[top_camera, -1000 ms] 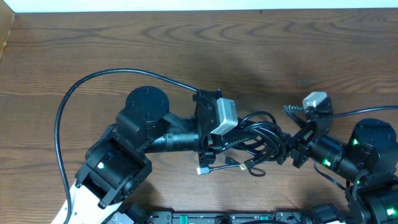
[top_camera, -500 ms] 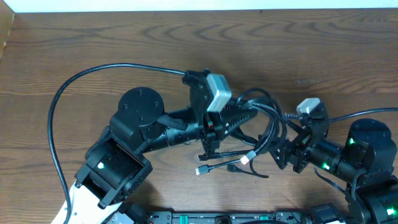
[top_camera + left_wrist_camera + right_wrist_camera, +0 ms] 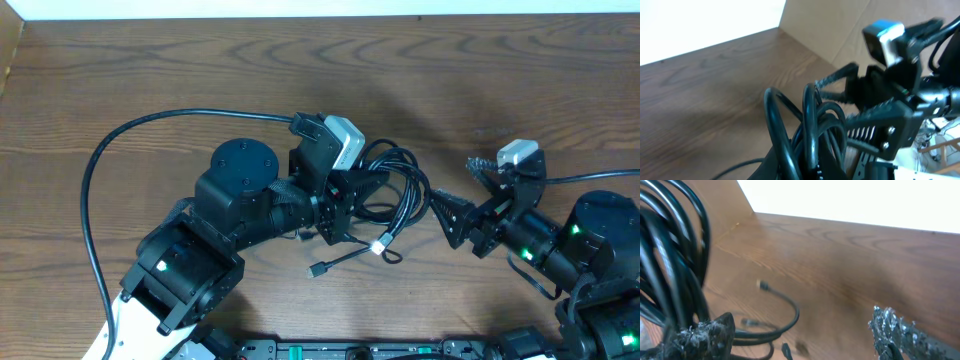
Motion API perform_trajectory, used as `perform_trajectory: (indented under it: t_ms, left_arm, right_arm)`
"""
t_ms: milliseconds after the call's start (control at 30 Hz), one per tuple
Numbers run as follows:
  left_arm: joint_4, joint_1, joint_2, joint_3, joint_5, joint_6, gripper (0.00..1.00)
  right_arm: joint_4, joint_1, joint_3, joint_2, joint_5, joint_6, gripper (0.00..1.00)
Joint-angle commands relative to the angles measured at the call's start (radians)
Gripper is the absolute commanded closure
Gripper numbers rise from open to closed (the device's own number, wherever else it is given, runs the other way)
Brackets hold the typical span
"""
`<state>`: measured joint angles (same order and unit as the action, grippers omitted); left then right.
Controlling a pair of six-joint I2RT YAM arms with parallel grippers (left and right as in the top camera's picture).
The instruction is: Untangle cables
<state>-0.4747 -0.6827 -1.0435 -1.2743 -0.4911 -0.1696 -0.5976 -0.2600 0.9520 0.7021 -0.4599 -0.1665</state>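
Right wrist view, nearest first: right gripper (image 3: 800, 327) spread wide, nothing between its two rough, ridged dark fingers (image 3: 704, 332). Just past the left-hand finger, the cables (image 3: 670, 255): thin, glossy black cords in tall bunched loops, off to the side of the gap rather than inside it. Beyond, in the air above the table (image 3: 855, 255) of brown grained wood, one slack tail curving to a small plug (image 3: 762, 284).

In the left wrist view, the same loops upright in the foreground, with the other arm's serrated open fingers facing them from behind, apart from the cords.

Overhead, from the arm bases outward: left gripper (image 3: 368, 188) clenched on the clump's near side, holding it. Apparently raised, two tails hanging clear of the wood, one tipped with a pale connector (image 3: 383, 245), the other with a dark connector (image 3: 320, 270). Loops stretched roughly across the line between the two grippers, long axis not aimed at the right one. Clump on the left arm's side of the open jaws, near but not touching.

Probably next: reach in with the right, the only free arm and close by, and pinch a single outer loop, not the whole bundle. Supple, slippery-looking cords; likely to slide and drag neighbours along.
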Motion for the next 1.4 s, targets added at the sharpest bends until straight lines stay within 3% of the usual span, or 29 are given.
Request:
perform_trajectory:
  t_ms: [0, 233, 600, 1200, 1367]
  left_arm:
    - [-0.005, 0.000, 0.013, -0.026, 0.005, 0.039, 0.92]
    - [-0.007, 0.000, 0.013, -0.026, 0.006, 0.038, 0.93]
    - [-0.008, -0.001, 0.012, -0.026, 0.000, 0.037, 0.92]
    - [0.010, -0.004, -0.039, -0.026, -0.337, 0.038, 0.93]
    - [0.043, -0.004, -0.038, -0.026, -0.402, 0.038, 0.93]
  right_arm:
    - [0.031, -0.002, 0.002, -0.005, -0.055, 0.041, 0.16]
    - [0.056, -0.002, 0.002, -0.005, -0.220, 0.130, 0.16]
    - [0.106, -0.002, 0.002, -0.004, -0.311, 0.130, 0.16]
    - [0.179, -0.002, 0.002, 0.022, -0.300, 0.101, 0.14]
    - [0.174, -0.002, 0.002, 0.067, -0.285, 0.101, 0.19]
